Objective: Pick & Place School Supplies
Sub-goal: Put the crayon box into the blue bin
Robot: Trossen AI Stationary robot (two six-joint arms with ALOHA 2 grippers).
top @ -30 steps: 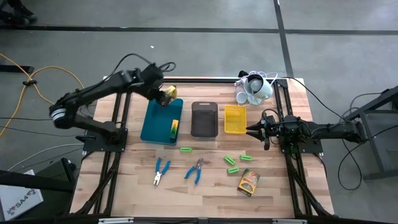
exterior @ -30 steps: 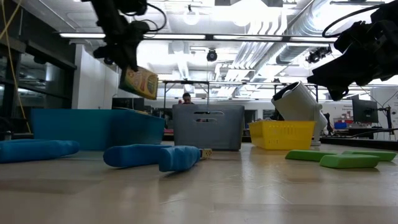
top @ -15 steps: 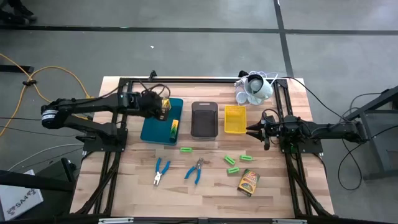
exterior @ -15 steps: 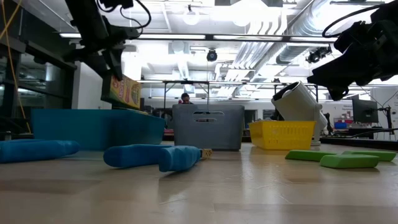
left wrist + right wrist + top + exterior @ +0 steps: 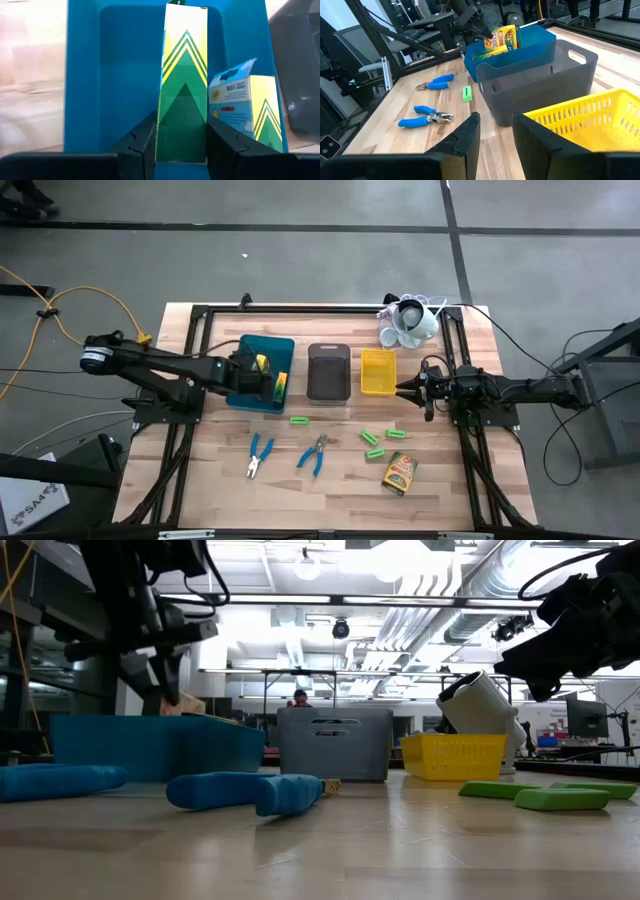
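Jaws of the left gripper [image 5: 181, 145] are clamped on a tall yellow-and-green printed cardboard box [image 5: 183, 85], holding it upright inside the teal rectangular plastic tray [image 5: 247, 386] at the far left of the row of trays. A second printed box [image 5: 247, 112] of the same kind stands in that tray just beside the held one. The right gripper [image 5: 496, 131] hovers over the right side of the wooden bench [image 5: 450, 490], near the yellow slotted plastic tray [image 5: 377, 372], its jaws apart and holding nothing. Between the teal and yellow trays sits a grey rectangular plastic tray [image 5: 328, 370]. On the open bench in front of the trays lie two blue-handled metal pliers [image 5: 260, 455], side by side but apart, one short bright green stick [image 5: 298, 420] near the teal tray, three more green sticks [image 5: 374, 442] clustered farther right, and a third printed box [image 5: 399, 473] lying flat near those sticks.
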